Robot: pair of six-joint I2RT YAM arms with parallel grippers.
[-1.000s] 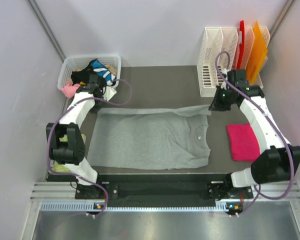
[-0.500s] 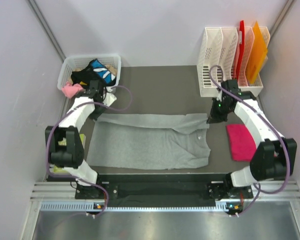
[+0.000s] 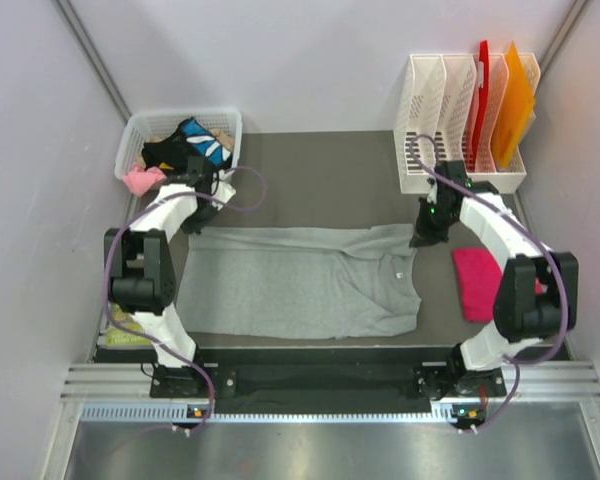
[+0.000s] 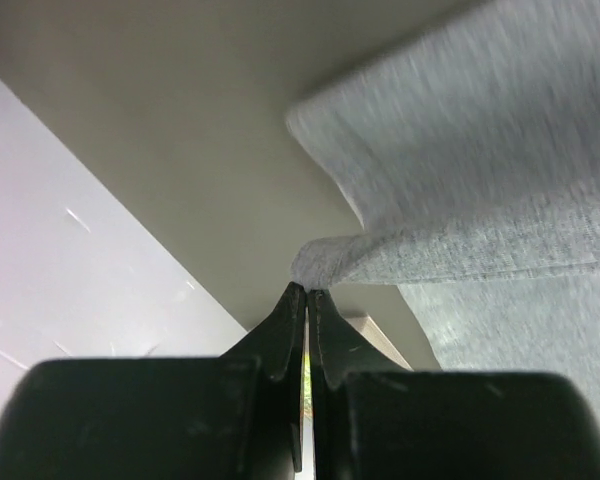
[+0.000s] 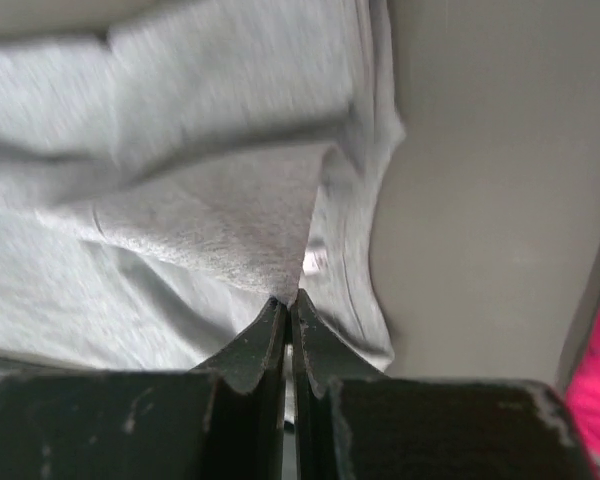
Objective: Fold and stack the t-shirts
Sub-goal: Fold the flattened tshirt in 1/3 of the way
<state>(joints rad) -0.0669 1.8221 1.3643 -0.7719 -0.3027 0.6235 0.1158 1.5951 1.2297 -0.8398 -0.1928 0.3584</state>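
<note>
I am pinching the shirt's (image 3: 290,290) far edge with my left gripper (image 4: 307,292) and right gripper (image 5: 287,298); level, matched pulls should fold it straight.

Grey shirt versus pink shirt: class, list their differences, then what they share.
The grey shirt is light grey, the pink shirt magenta. The grey shirt lies spread wide; the pink shirt is a small folded rectangle. The left end effector and right end effector pinch the grey shirt's far edge; nothing grips the pink shirt. Both are plain cloth.
</note>
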